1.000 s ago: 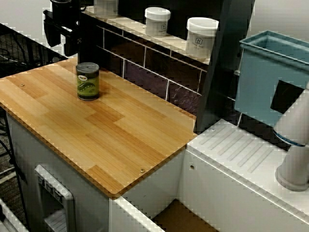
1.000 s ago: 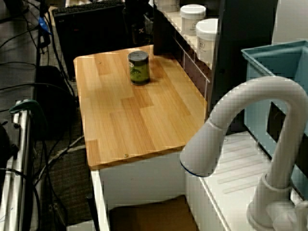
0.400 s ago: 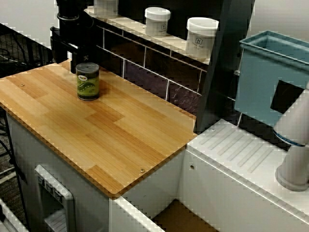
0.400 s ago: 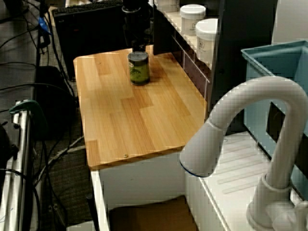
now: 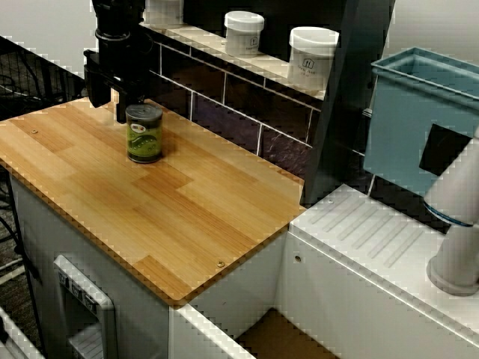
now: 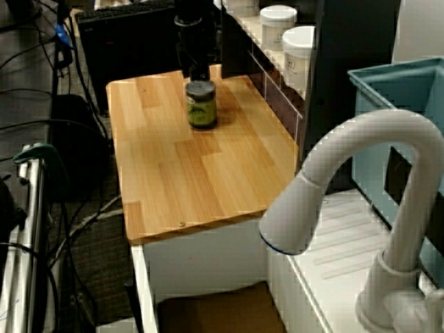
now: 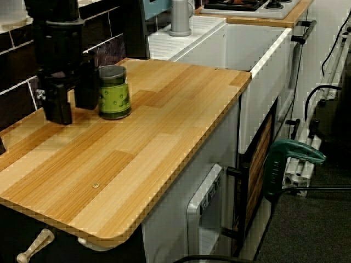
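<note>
One green-labelled can stands upright on the wooden desk, toward the desk's ten o'clock corner in the view across the desk. Just behind the can, at its ten o'clock, the black gripper hangs low with its fingers spread. The low view from the desk's end shows both fingers down near the wood at the can's nine o'clock. The one closer to the can is against its side or just beside it; I cannot tell which. Nothing sits between them. I judge the can is outside the jaws because the gripper stands beside it rather than over it. Farther back, from twelve to two o'clock, white jars stand in a row on the tiled shelf, well apart from the can.

A second ago the gripper hung higher, above the desk's far corner; it has since dropped to can height. The can has shifted slightly toward four o'clock and is still upright, probably nudged by a finger.
</note>
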Controlling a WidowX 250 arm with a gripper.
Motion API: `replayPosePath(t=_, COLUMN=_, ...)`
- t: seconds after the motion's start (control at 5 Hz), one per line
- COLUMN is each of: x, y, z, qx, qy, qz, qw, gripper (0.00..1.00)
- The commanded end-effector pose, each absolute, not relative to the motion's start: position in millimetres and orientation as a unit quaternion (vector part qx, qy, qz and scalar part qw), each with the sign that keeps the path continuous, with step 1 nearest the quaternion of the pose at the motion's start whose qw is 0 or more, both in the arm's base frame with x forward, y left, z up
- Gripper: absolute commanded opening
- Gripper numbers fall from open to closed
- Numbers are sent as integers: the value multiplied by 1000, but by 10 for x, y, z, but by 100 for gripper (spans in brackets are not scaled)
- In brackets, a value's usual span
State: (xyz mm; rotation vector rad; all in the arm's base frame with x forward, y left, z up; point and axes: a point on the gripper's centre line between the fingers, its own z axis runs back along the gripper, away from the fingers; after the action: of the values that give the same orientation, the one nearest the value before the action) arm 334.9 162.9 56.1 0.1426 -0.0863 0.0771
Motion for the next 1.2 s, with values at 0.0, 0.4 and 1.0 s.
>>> replayPosePath(t=0.0, x=3286, y=1278, z=927, qx=54, qy=-72, qz=18, qw=996, gripper=100)
replayPosePath(t=0.4, x=3183, y=1011, z=976, qx=37, qy=-62, qz=3, qw=997, gripper=100)
replayPosePath(t=1.0, x=3121, y=730, z=952, qx=35, qy=-55, qz=-2, qw=998, gripper=100)
